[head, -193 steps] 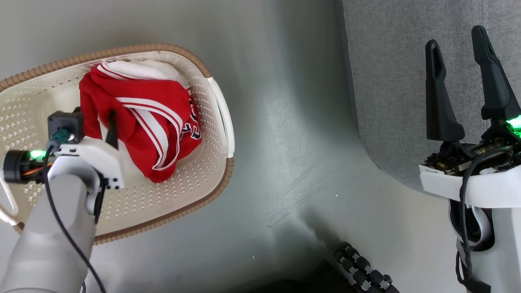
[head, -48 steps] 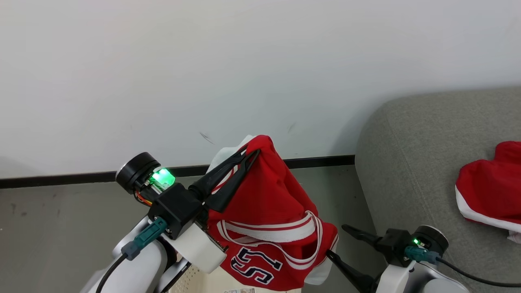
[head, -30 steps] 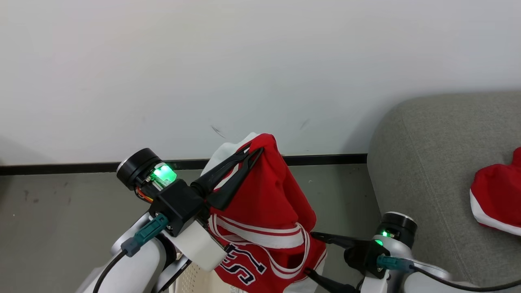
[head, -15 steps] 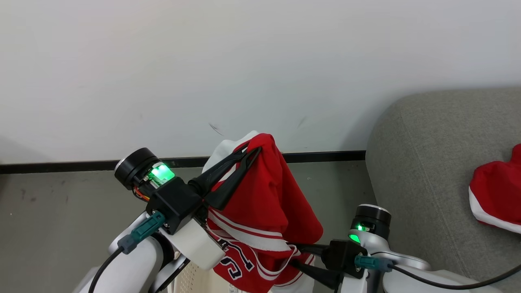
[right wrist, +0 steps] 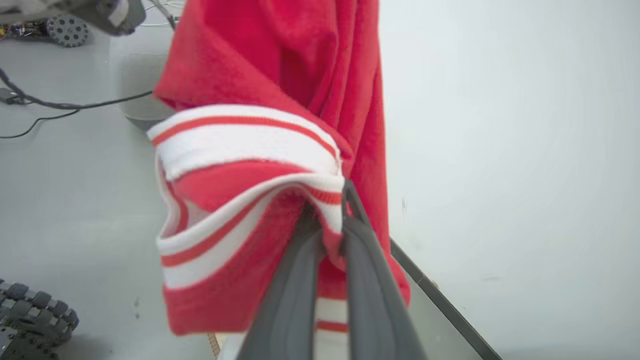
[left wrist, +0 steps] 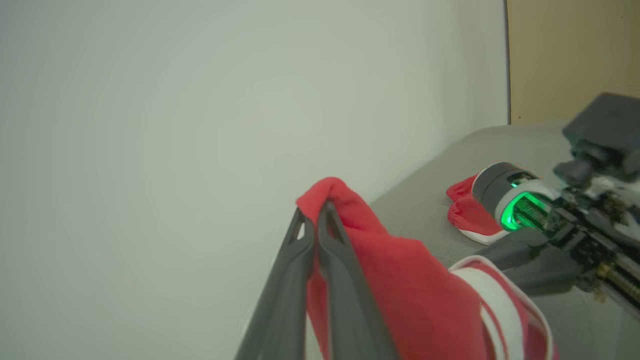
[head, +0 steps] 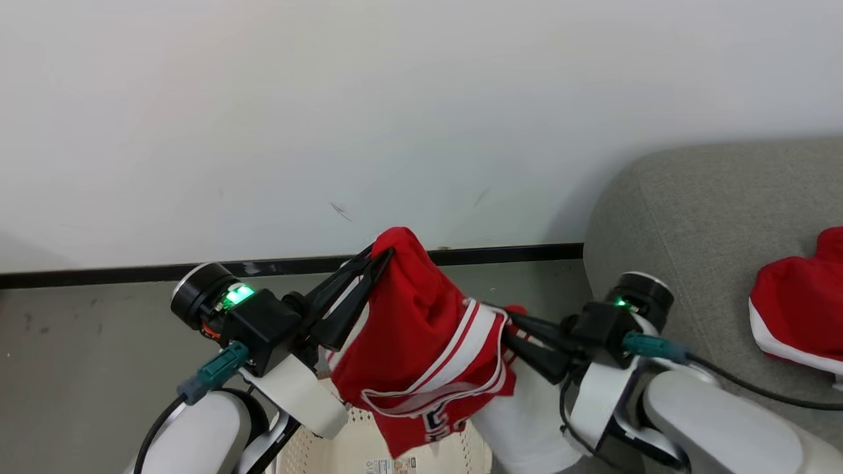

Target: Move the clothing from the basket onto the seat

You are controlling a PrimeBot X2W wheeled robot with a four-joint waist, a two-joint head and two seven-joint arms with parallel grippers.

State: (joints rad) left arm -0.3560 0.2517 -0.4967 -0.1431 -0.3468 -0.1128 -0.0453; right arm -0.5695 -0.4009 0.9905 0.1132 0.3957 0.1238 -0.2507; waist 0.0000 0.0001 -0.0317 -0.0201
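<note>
To my left, my left gripper [head: 380,252] has its two long dark fingers pressed together on a top fold of a soft red jersey with white stripes and dark lettering [head: 421,329], which is held up in the air. Directly beneath those jaws sits the cream-white perforated plastic basket [head: 355,451]. The little of its floor I can see shows a label sticker and no cloth, but the hanging jersey hides most of it, so I cannot say it is emptied. On the jersey's right side, my right gripper [head: 512,317] is pinched shut on the white-and-red striped trim, so the fabric hangs between my two pairs of jaws. Further right, beyond my right jaws, lies the big grey fabric-upholstered sofa [head: 691,217]. A second red garment with white trim [head: 790,296] rests on it, well apart from both jaws.

I judge the task about half done: one piece is on the seat, and one is up out of the basket but not yet carried over and let go. I count two garments, one basket, one sofa and two grippers.
</note>
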